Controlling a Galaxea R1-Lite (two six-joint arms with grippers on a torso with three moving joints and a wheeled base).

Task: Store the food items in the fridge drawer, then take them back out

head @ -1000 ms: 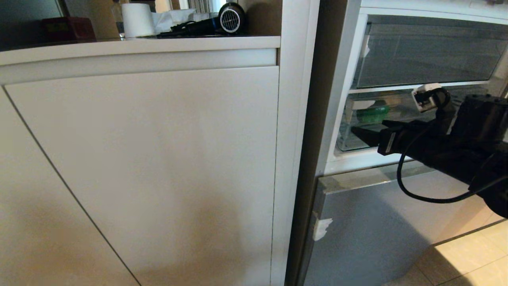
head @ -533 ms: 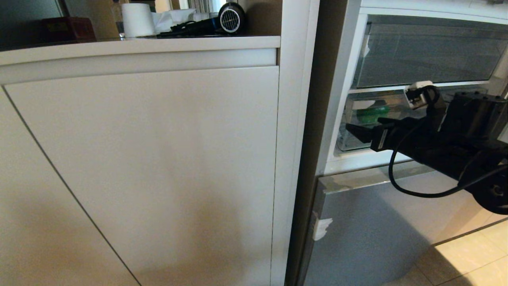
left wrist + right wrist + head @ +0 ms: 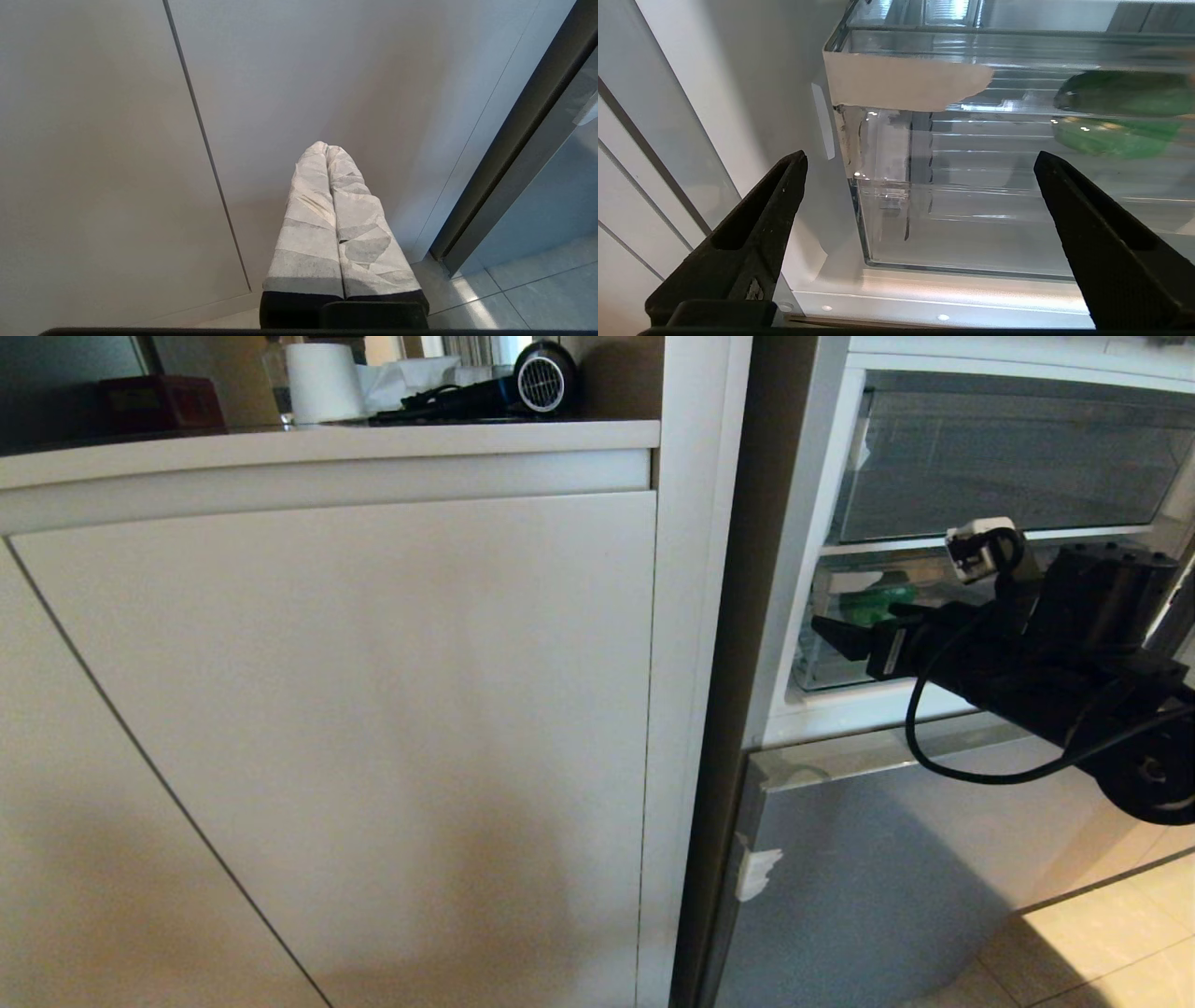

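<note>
Fingers (image 3: 761,224) of the right gripper (image 3: 845,637) spread wide, empty, just before the clear bin (image 3: 971,261). Left gripper (image 3: 329,154) pressed together, parked by the cabinet. Likely the take-out step: next, reach over the bin's front wall. Green bell pepper (image 3: 1115,114), glossy, lies inside the bin, toward its back.

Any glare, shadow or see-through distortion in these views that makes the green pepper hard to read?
Head view: the green pepper is a dim smear behind the clear bin, partly hidden by the right gripper. Right wrist view: bright glints streak the bin's ribs, and the pepper looks doubled through the plastic. Left wrist view: soft shadow only.
</note>
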